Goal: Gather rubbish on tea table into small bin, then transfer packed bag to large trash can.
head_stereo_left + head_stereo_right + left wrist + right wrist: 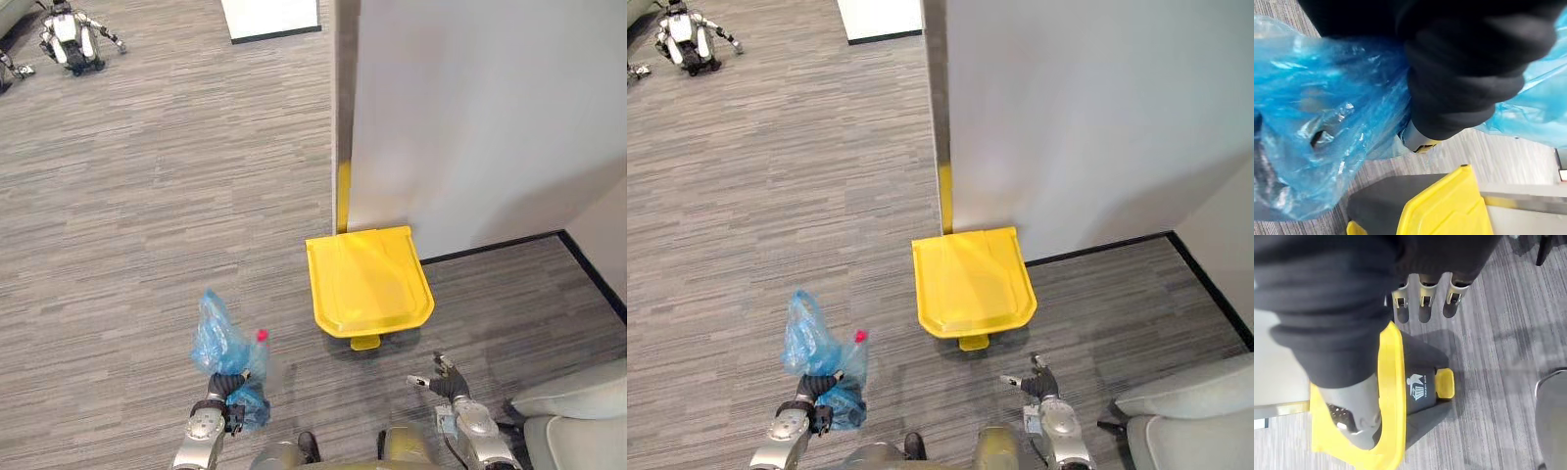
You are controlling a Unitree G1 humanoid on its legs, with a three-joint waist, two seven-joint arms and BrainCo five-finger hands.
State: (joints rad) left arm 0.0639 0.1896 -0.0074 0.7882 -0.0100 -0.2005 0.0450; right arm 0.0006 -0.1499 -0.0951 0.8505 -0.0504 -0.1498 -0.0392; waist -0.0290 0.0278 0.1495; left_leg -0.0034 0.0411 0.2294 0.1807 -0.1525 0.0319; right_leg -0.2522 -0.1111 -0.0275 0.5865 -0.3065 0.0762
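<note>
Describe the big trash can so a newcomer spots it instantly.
Find the white partition wall that ends in a corner above the grey striped carpet. At the foot of that corner stands the large trash can with a dark grey body. Its closed bright yellow lid and yellow foot pedal set it apart from the blue plastic bag nearby.

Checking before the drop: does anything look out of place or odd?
The trash can's yellow plastic lid is shut while the left robot hand holds the blue plastic bag. Far off, a white humanoid robot sits on the floor.
</note>
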